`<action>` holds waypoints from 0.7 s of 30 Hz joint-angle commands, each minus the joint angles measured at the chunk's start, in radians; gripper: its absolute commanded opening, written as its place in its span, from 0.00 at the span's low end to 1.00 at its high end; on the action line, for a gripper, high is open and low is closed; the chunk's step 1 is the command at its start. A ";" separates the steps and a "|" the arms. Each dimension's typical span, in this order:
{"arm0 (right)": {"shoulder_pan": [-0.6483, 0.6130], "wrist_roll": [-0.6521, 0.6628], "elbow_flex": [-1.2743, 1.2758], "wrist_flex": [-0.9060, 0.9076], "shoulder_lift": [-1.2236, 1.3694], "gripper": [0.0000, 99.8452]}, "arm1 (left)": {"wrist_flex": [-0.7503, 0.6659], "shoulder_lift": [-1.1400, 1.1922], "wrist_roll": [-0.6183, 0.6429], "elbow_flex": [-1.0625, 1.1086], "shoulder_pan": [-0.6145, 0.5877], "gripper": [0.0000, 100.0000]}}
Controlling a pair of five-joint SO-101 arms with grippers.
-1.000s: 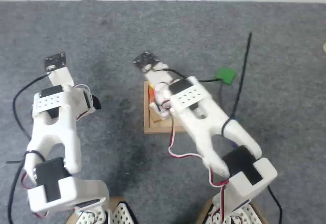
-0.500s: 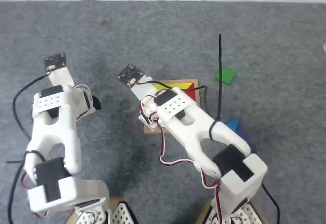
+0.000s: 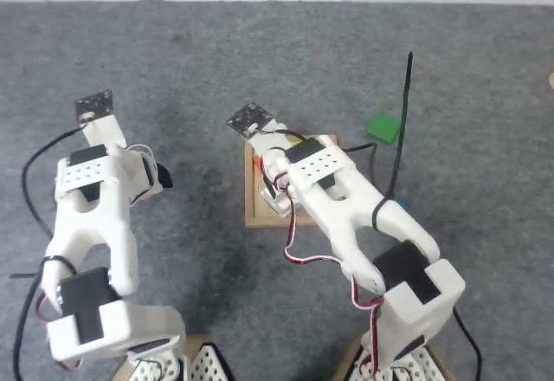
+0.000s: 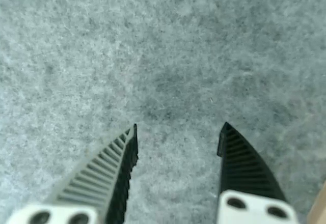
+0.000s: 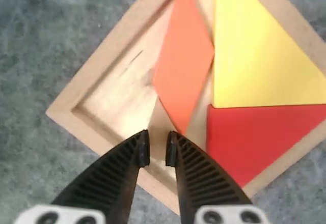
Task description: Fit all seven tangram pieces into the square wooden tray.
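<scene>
The square wooden tray (image 5: pixel 108 51) holds an orange parallelogram (image 5: pixel 183 61), a yellow triangle (image 5: pixel 254 56) and a red triangle (image 5: pixel 254 137). My right gripper (image 5: pixel 157 145) hangs just above the tray's bare corner beside the orange piece, shut on a small wood-coloured piece. From above, the right arm (image 3: pixel 320 169) covers most of the tray (image 3: pixel 256 217). A green piece (image 3: pixel 383 127) lies on the carpet to the tray's right, and a sliver of a blue piece (image 3: pixel 400 201) shows beside the arm. My left gripper (image 4: pixel 178 135) is open over bare carpet, left of the tray.
Grey carpet covers the whole table. A black cable (image 3: pixel 402 113) rises from the right arm past the green piece. The left arm (image 3: pixel 91 199) stands at the left side. A corner of the tray (image 4: pixel 321 203) touches the edge of the left wrist view.
The right arm swung left across the tray, uncovering the yellow and red pieces, then came back. The left arm stayed still.
</scene>
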 commanded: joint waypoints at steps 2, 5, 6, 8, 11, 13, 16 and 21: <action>0.067 0.046 0.032 0.027 -0.090 0.09 | 0.006 -0.017 0.011 -0.039 0.009 0.25; 0.110 0.049 0.054 0.030 -0.171 0.09 | 0.006 -0.017 0.011 -0.042 0.009 0.25; 0.117 0.049 0.058 0.030 -0.199 0.09 | 0.006 -0.017 0.011 -0.042 0.009 0.25; 0.122 0.049 0.061 0.022 -0.251 0.09 | 0.006 -0.017 0.011 -0.042 0.009 0.25; 0.114 0.049 0.063 -0.058 -0.282 0.09 | 0.006 -0.017 0.011 -0.042 0.009 0.25; 0.107 0.049 0.063 -0.131 -0.259 0.09 | 0.006 -0.017 0.011 -0.041 0.009 0.25; 0.074 0.051 0.046 -0.189 -0.180 0.09 | 0.006 -0.017 0.011 -0.039 0.009 0.25; 0.059 0.051 -0.049 -0.156 -0.007 0.09 | 0.005 -0.017 0.009 -0.038 0.009 0.25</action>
